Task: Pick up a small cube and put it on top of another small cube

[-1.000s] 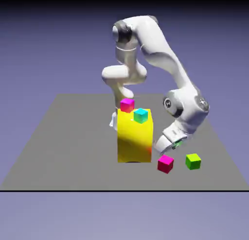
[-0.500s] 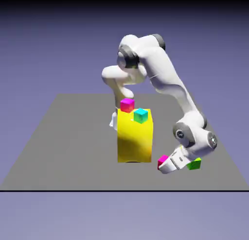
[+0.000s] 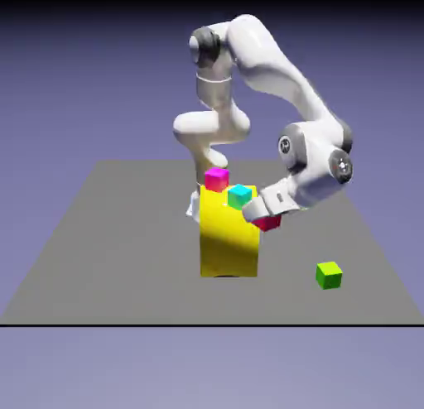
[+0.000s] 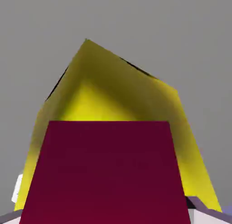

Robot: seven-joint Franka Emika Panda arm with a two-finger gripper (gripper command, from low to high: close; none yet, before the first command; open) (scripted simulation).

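A small reddish hot-pink cube [image 3: 268,223] hangs clear of the grey table [image 3: 124,258], clasped between the fingertips of a white Panda arm's two-finger gripper [image 3: 257,219], beside the upper part of a tall yellow block [image 3: 229,243]. In the exterior view the cube shows just below the pincer, toward its four o'clock and partly hidden behind it; in the hand view its dark face fills the space between the tips, with the yellow block beyond.

The relation that counts now is between the held cube and a possible seat for it: a cyan cube [image 3: 239,196] rests on the block's top, near and toward ten o'clock from the load. Past it, farther along the same ten o'clock line, sits a magenta cube [image 3: 217,180], also on the block. A green cube [image 3: 329,276] lies on the table toward four o'clock, well apart.

Which cube is to serve as base cannot be told. Should it be the cyan one, the gripper would likely need to rise and ease toward ten o'clock before lowering, as a low approach could knock that cube off its perch. The pick appears done, the stacking yet to come.
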